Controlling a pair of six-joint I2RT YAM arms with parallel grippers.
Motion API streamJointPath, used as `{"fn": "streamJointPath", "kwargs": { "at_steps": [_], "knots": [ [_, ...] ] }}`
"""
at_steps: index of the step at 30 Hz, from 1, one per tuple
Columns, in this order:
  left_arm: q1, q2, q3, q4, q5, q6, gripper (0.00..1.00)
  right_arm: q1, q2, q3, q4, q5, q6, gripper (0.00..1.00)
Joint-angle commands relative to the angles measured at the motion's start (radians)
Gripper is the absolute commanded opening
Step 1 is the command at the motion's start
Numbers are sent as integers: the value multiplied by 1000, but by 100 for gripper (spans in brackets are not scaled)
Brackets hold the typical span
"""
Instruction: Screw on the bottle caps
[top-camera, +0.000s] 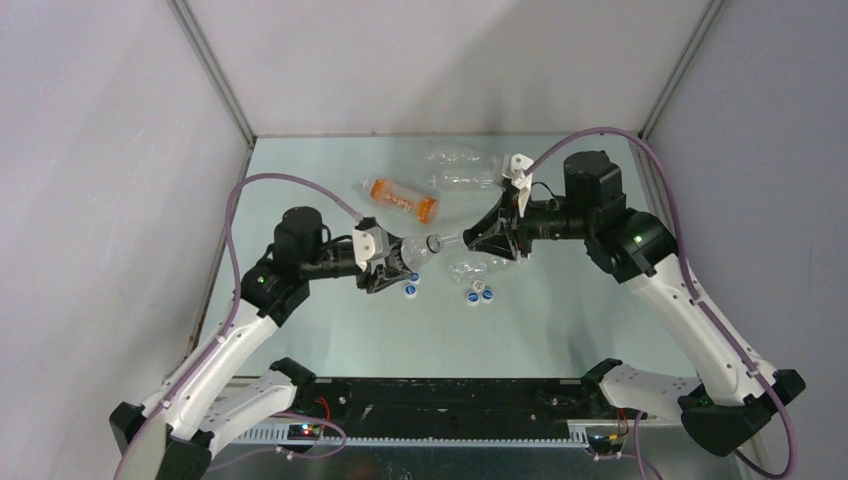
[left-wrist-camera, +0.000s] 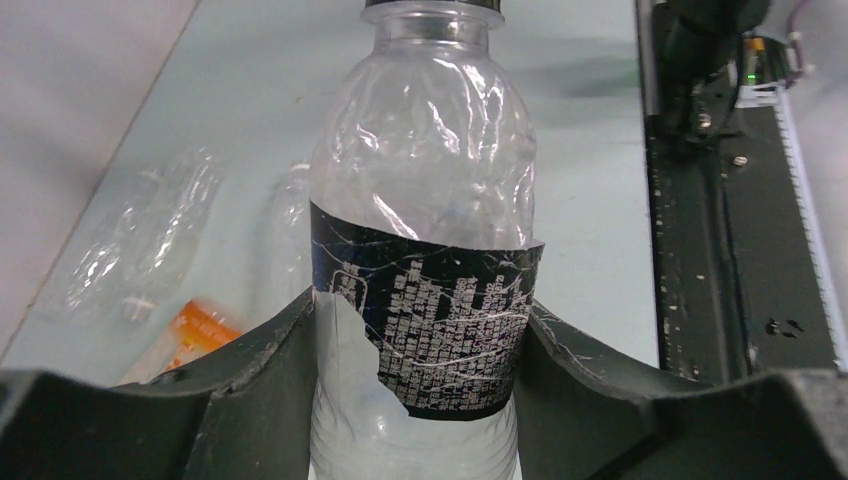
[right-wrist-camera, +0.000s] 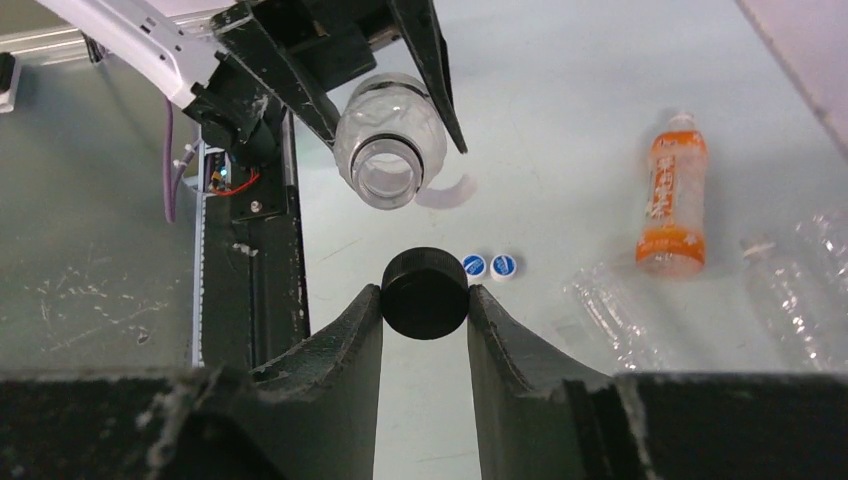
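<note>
My left gripper (top-camera: 392, 262) is shut on a clear ribbed bottle (top-camera: 418, 253) with a torn dark label. It holds the bottle off the table with the neck pointing right. In the left wrist view the bottle (left-wrist-camera: 430, 150) fills the space between the jaws of the gripper (left-wrist-camera: 420, 350). My right gripper (right-wrist-camera: 425, 300) is shut on a black cap (right-wrist-camera: 425, 292). The cap sits just short of the bottle's open mouth (right-wrist-camera: 388, 172), a little below it in the right wrist view. In the top view the right gripper (top-camera: 462, 240) faces the neck.
Blue-topped caps (top-camera: 411, 290) (top-camera: 472, 297) (right-wrist-camera: 474, 265) lie on the table below the grippers. An orange-labelled bottle (top-camera: 400, 200) (right-wrist-camera: 670, 205) and clear bottles (top-camera: 462, 155) (top-camera: 478, 266) (right-wrist-camera: 610, 310) lie further back. A black rail (right-wrist-camera: 265, 270) runs along the near edge.
</note>
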Motion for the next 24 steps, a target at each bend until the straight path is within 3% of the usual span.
{"fn": "streamJointPath", "kwargs": {
  "at_steps": [1, 24],
  "knots": [
    [4, 23, 57, -37, 141, 46, 0, 10, -30, -2, 23, -78, -84, 0],
    [-63, 88, 155, -126, 156, 77, 0, 122, 23, -2, 67, -82, -186, 4]
  ]
}}
